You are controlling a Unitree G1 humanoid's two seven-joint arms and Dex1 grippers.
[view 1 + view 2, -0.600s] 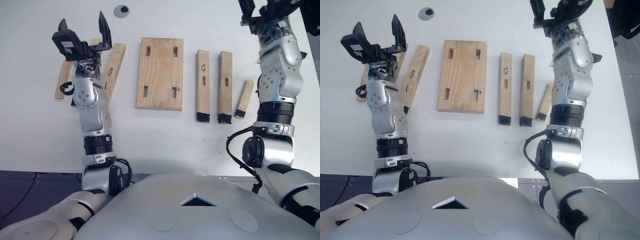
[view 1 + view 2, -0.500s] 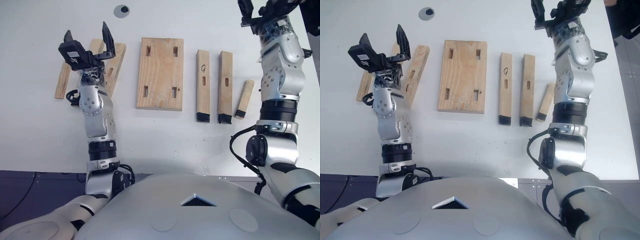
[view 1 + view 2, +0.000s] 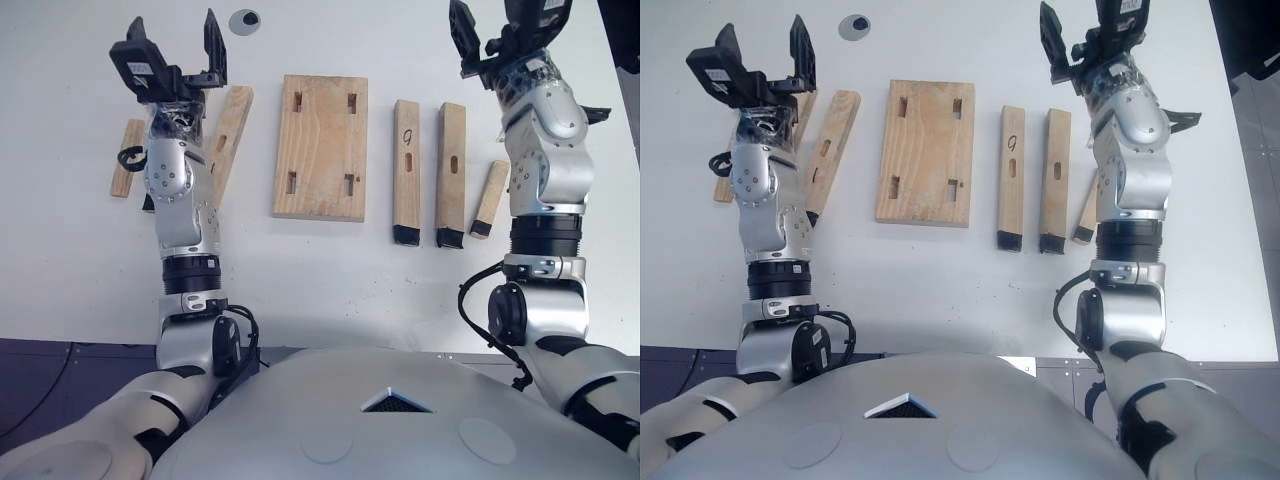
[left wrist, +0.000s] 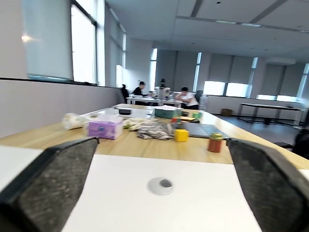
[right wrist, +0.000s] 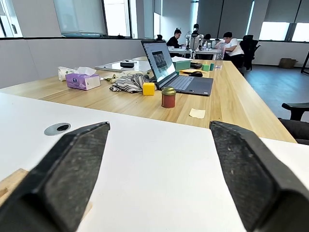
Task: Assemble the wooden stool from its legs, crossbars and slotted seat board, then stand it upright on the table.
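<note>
The slotted seat board [image 3: 321,147] lies flat mid-table. Right of it lie two long legs [image 3: 405,170] [image 3: 450,172] and a short crossbar [image 3: 489,198]. On the other side of the board a long leg [image 3: 228,135] lies slanted, with a short crossbar [image 3: 127,158] farther left; another piece [image 3: 805,105] is mostly hidden behind my left arm. My left gripper [image 3: 172,40] is open, raised over the far ends of the left pieces, holding nothing. My right gripper [image 3: 497,25] is open and empty, above the table beyond the right legs. Both wrist views show spread fingers [image 4: 48,193] [image 5: 63,174].
A round grey grommet [image 3: 243,20] sits in the white table [image 3: 320,290] beyond the left pieces. The table's front edge runs just before my torso, and its right edge passes close to the right arm. Desks with clutter stand in the room behind.
My left gripper has moved a little farther from me over the left pieces. My right gripper has shifted left and nearer, coming fuller into view. Both stay open; the wood has not moved.
</note>
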